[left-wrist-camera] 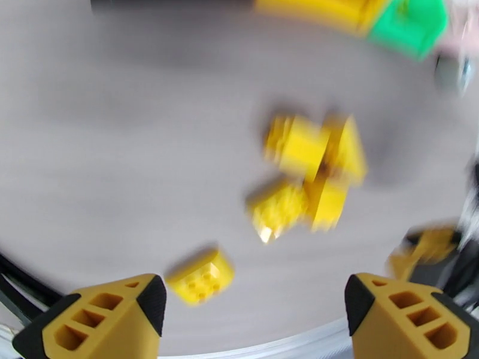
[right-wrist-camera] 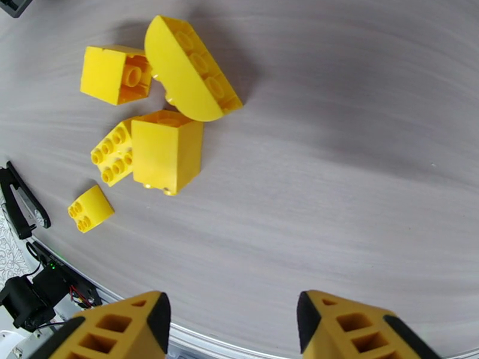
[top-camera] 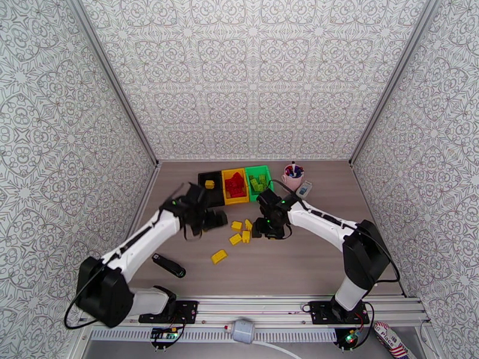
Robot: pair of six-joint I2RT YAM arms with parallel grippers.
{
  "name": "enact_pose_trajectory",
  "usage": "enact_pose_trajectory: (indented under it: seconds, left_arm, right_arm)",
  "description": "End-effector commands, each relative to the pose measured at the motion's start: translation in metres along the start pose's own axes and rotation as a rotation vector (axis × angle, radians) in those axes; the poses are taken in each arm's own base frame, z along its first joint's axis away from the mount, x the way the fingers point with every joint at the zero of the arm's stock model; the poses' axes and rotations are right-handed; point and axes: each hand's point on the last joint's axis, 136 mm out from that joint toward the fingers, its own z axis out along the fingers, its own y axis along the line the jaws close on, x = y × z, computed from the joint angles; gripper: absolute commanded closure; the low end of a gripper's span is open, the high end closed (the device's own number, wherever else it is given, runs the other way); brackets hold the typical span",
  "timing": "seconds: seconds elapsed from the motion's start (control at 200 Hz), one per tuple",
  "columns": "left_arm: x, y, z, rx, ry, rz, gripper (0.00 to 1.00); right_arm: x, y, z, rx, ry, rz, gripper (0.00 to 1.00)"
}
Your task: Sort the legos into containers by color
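Observation:
Several yellow legos (top-camera: 240,231) lie mid-table, with one more (top-camera: 219,256) nearer the front. At the back stand the black bin (top-camera: 206,176) holding a yellow brick, the yellow bin (top-camera: 227,188) holding red bricks, and the green bin (top-camera: 267,175) holding green bricks. My left gripper (top-camera: 215,221) hovers just left of the cluster, and my right gripper (top-camera: 258,227) hovers just right of it. The blurred left wrist view shows the cluster (left-wrist-camera: 305,175) and a lone brick (left-wrist-camera: 200,276) beyond my open left gripper (left-wrist-camera: 254,300). My right gripper (right-wrist-camera: 233,318) is open and empty, with a tall yellow brick (right-wrist-camera: 166,151) ahead.
A pink cup with pens (top-camera: 293,175) and a small grey object (top-camera: 304,189) stand right of the green bin. A black stick-like object (top-camera: 169,265) lies at the front left. Patterned walls close in both sides and the back.

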Motion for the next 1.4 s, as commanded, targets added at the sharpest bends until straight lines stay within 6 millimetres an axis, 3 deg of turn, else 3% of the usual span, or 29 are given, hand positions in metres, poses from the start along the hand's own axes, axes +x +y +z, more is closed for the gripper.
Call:
enact_pose_trajectory:
  seconds: [0.0,0.105,0.335,0.675,0.9,1.085,1.396]
  left_arm:
    - [0.026,0.006,0.025,-0.009,0.027,-0.018,0.15]
    - [0.044,0.012,0.044,-0.029,0.051,-0.016,0.15]
    - [0.057,0.025,0.068,-0.101,0.067,0.012,0.15]
    - [0.041,0.03,0.047,-0.211,0.012,0.08,0.14]
    - [0.033,0.017,0.066,-0.174,0.042,0.117,0.14]
    - [0.051,0.024,0.083,-0.174,0.112,0.134,0.14]
    - [0.083,0.009,0.078,-0.109,0.14,0.179,0.15]
  right_arm:
    - [0.009,-0.002,0.005,-0.013,0.026,0.026,0.39]
    - [0.013,-0.005,0.007,-0.017,0.031,0.037,0.39]
    - [0.016,-0.007,0.005,-0.018,0.025,0.055,0.39]
    - [0.019,-0.01,-0.005,-0.015,-0.006,0.073,0.39]
    - [0.03,-0.012,-0.003,-0.005,0.0,0.075,0.39]
    - [0.036,-0.013,-0.002,0.002,0.001,0.081,0.39]
    - [0.037,-0.013,0.005,0.002,0.012,0.089,0.39]
